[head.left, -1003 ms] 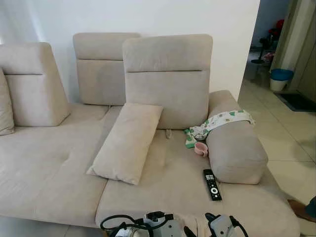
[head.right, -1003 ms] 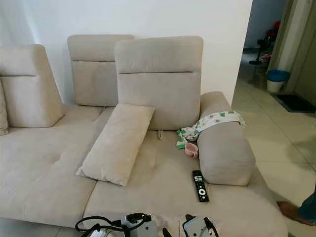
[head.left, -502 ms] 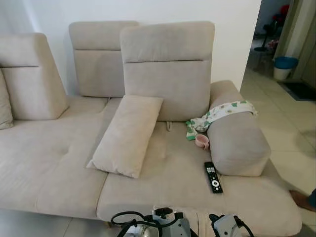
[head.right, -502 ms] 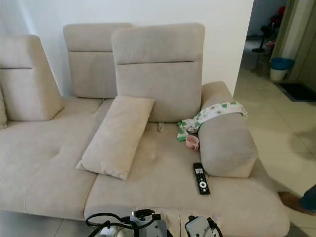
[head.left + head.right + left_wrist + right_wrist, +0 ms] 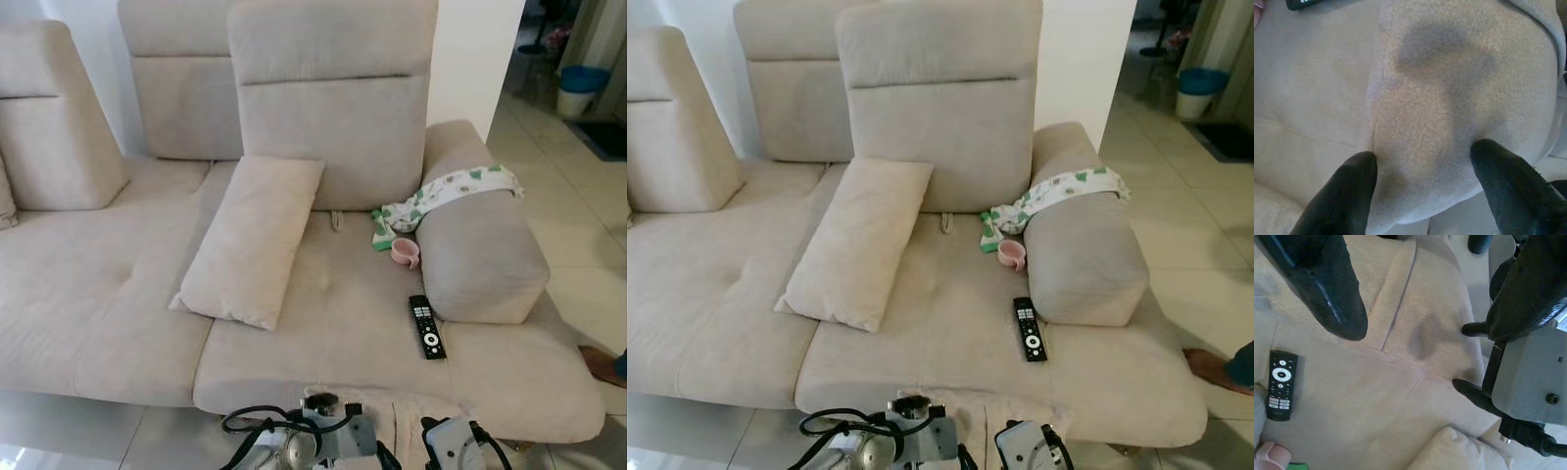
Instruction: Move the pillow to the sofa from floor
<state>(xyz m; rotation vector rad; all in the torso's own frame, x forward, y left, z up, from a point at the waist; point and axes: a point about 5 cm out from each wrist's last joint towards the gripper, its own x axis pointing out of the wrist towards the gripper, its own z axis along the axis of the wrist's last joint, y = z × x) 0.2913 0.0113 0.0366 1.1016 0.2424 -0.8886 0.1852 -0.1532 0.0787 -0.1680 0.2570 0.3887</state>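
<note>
Your pillow [image 5: 253, 240] lies on the beige sofa [image 5: 88, 294], leaning against the backrest. The left pincer [image 5: 1422, 188] hangs above the seat's front edge, fingers [image 5: 1344, 196] spread wide, holding nothing. The right pincer [image 5: 1435, 293] is also spread wide and empty. A remote [image 5: 426, 326] lies by the armrest [image 5: 480, 250], beside a pink cup [image 5: 405, 253].

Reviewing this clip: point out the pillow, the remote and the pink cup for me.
pillow [image 5: 253, 238], left eye view, middle of its beige face.
remote [image 5: 426, 326], left eye view, centre of its button side.
pink cup [image 5: 405, 252], left eye view, on its rim.
</note>
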